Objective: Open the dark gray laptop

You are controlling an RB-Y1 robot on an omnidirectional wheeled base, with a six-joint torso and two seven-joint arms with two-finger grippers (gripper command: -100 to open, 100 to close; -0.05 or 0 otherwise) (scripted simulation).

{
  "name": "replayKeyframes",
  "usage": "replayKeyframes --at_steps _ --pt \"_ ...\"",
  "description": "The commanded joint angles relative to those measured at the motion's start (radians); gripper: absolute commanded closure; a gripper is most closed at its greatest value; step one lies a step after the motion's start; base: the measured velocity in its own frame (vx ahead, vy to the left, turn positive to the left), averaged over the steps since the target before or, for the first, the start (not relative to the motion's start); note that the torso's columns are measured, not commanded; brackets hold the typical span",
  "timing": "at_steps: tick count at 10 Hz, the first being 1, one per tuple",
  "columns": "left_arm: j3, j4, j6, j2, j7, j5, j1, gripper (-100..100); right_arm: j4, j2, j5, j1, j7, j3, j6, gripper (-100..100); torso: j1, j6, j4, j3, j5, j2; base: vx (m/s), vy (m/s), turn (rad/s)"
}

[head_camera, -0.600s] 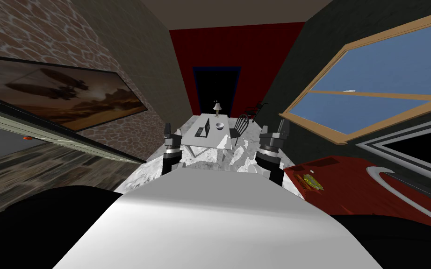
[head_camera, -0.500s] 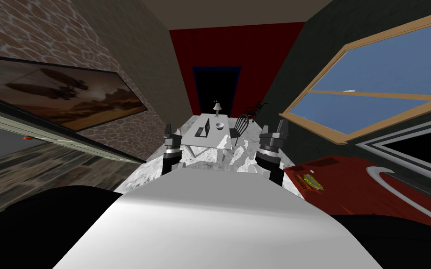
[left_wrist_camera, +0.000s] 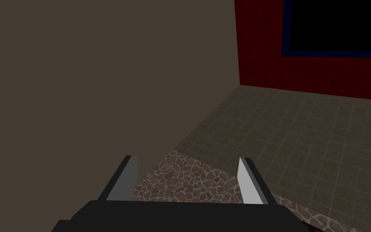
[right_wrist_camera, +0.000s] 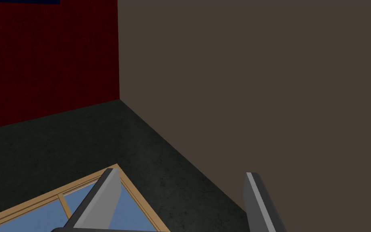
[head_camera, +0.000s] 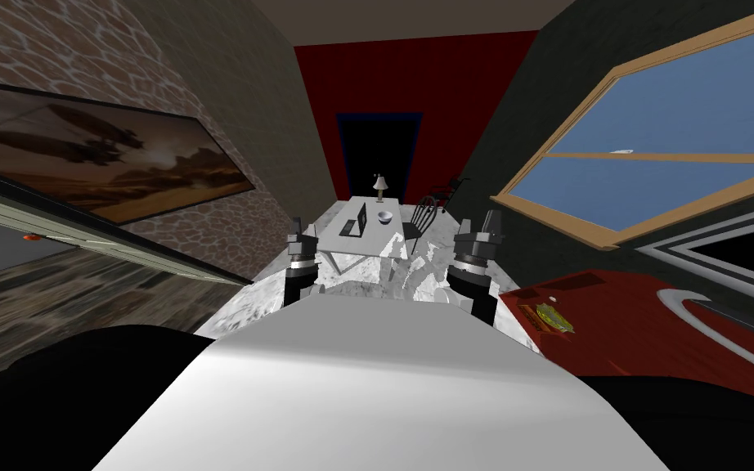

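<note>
The dark laptop (head_camera: 356,222) sits far ahead of me on a white table (head_camera: 367,244), toward the table's left side. Its lid looks raised, though it is small at this distance. Both arms are held up in front of my chest, well short of the table. My left gripper (head_camera: 295,226) is open with nothing between its fingers, as the left wrist view (left_wrist_camera: 186,158) also shows. My right gripper (head_camera: 490,221) is open and empty too, as seen in the right wrist view (right_wrist_camera: 181,171).
A white bowl (head_camera: 384,217) and a small lamp (head_camera: 379,187) share the table, with a dark chair (head_camera: 421,219) at its right side. A red cabinet (head_camera: 604,307) stands close on my right. A pale marbled floor (head_camera: 261,298) leads to the table; a black doorway (head_camera: 378,155) lies behind.
The whole head view has shifted a little, so I have moved slightly. The arms keep their pose and the laptop has not changed.
</note>
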Motion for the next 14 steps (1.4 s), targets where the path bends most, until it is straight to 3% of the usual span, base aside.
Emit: replayKeyframes --at_steps 1,3,4,6,9,14 --pt "0.000 0.000 0.000 0.000 0.000 0.000 0.000 0 0.000 0.000 0.000 0.000 0.000 0.000 0.000 0 0.000 0.000 0.074 -0.147 0.000 0.074 0.000 0.000 0.000" --pt "0.000 0.000 0.000 0.000 0.000 0.000 0.000 0 0.000 0.000 0.000 0.000 0.000 0.000 0.000 0 0.000 0.000 0.221 -0.443 0.000 0.222 0.000 0.000 0.000" --pt "0.000 0.013 -0.002 0.043 -0.004 0.000 -0.009 -100 0.000 0.000 0.000 0.000 0.000 0.000 0.000 0 0.000 0.000 0.295 -0.590 0.000 0.295 0.012 -0.001 0.005" --pt "-0.002 0.041 -0.007 0.103 -0.013 0.000 -0.028 -100 0.000 0.000 0.000 0.000 0.000 0.000 0.000 0 0.000 0.000 0.338 -0.679 0.000 0.338 0.016 0.000 0.007" --pt "-0.004 0.106 -0.018 0.172 -0.033 0.000 -0.072 -100 0.000 0.000 0.000 0.000 0.000 0.000 0.000 0 0.000 0.000 0.342 -0.685 0.000 0.342 0.027 0.002 0.010" --pt "-0.010 0.245 -0.045 0.226 -0.081 -0.001 -0.174 -100 0.000 0.000 0.000 0.000 0.000 0.000 0.000 0 0.000 0.000 0.342 -0.684 0.000 0.342 0.042 0.002 0.016"
